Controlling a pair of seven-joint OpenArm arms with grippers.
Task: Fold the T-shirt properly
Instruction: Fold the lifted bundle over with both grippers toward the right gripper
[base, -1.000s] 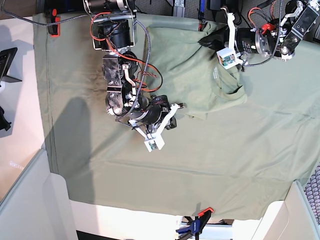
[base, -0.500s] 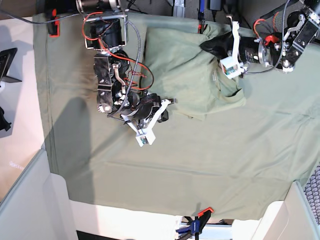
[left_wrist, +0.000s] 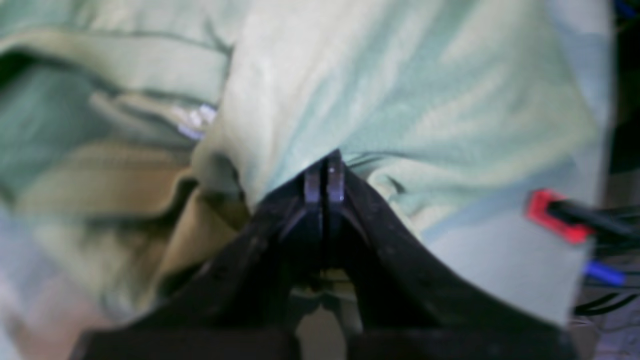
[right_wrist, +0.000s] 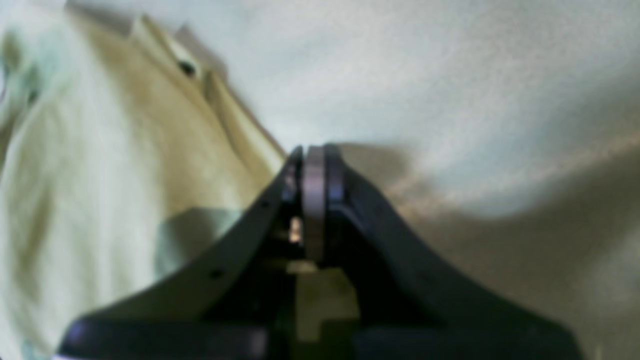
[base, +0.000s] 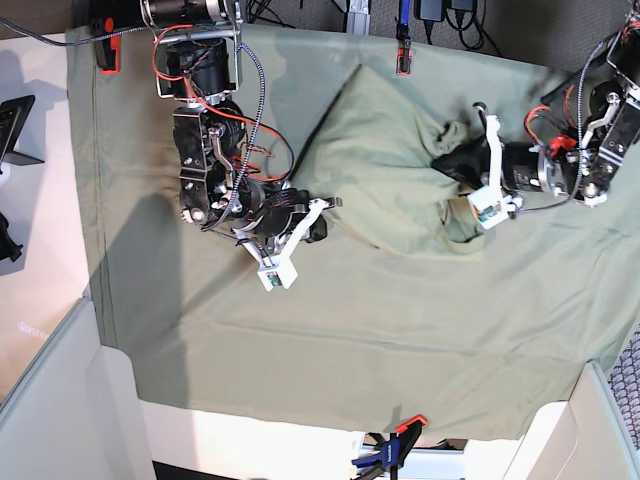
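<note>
Gripping a bunched fold of the shirt (base: 385, 160), the left pincer (base: 452, 165) is clamping shut on it. The right pincer (base: 318, 226) is sitting closed on the shirt's edge.

One T-shirt (base: 385, 150), two grippers, perhaps four clamps.

Sage-green T-shirt (base: 385, 150), darker green tablecloth (base: 400, 330)

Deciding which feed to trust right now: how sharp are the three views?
Base view: sharp, evenly lit, T-shirt and both arms clear. Left wrist view: heavily blurred, left gripper shut on cloth. Right wrist view: soft, right gripper shut, shadowed tablecloth behind.
</note>
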